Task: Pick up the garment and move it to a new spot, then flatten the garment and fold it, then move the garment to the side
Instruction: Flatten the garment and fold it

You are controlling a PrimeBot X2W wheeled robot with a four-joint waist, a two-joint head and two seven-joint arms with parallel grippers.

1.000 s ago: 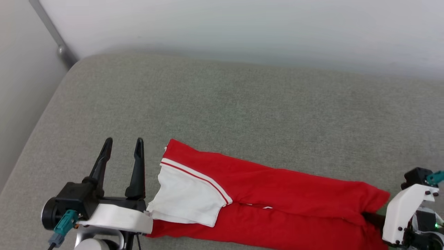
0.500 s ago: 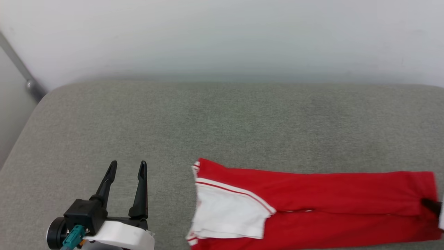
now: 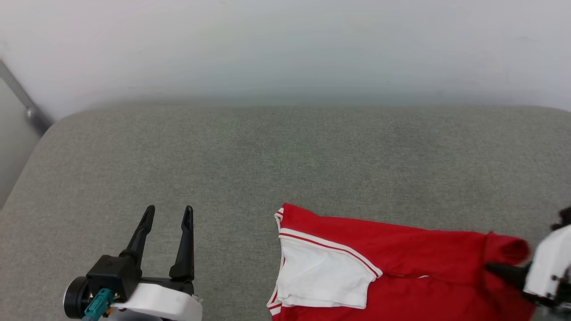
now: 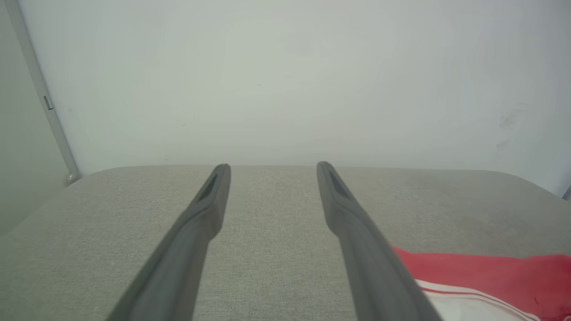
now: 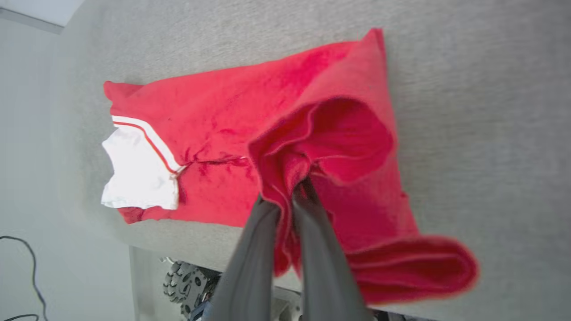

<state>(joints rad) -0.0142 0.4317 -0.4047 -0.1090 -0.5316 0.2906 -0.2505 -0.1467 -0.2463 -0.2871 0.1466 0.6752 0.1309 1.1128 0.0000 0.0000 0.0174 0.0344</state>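
Note:
The garment [image 3: 401,263] lies folded lengthwise on the grey cushion [image 3: 285,156], red with a white striped sleeve [image 3: 319,276] on top at its left end. My right gripper [image 3: 493,267] is shut on the garment's right end, where the fabric bunches and lifts; in the right wrist view the garment [image 5: 232,111] wraps around the closed right gripper [image 5: 292,189]. My left gripper [image 3: 168,213] hovers open and holds nothing, well left of the sleeve. In the left wrist view the left gripper [image 4: 273,168] frames bare cushion, with the garment's [image 4: 482,272] edge at lower right.
A pale wall [image 3: 285,44] rises behind the cushion. A grey metal pole [image 3: 22,102] slants at the far left corner. The cushion's near edge and the robot's base [image 5: 187,285] show in the right wrist view, with a cable [image 5: 22,267] on the floor.
The camera has turned, shifting the whole picture. The garment's right end has been raised and drawn leftward by my right gripper, so it now curls up. The left gripper stays open.

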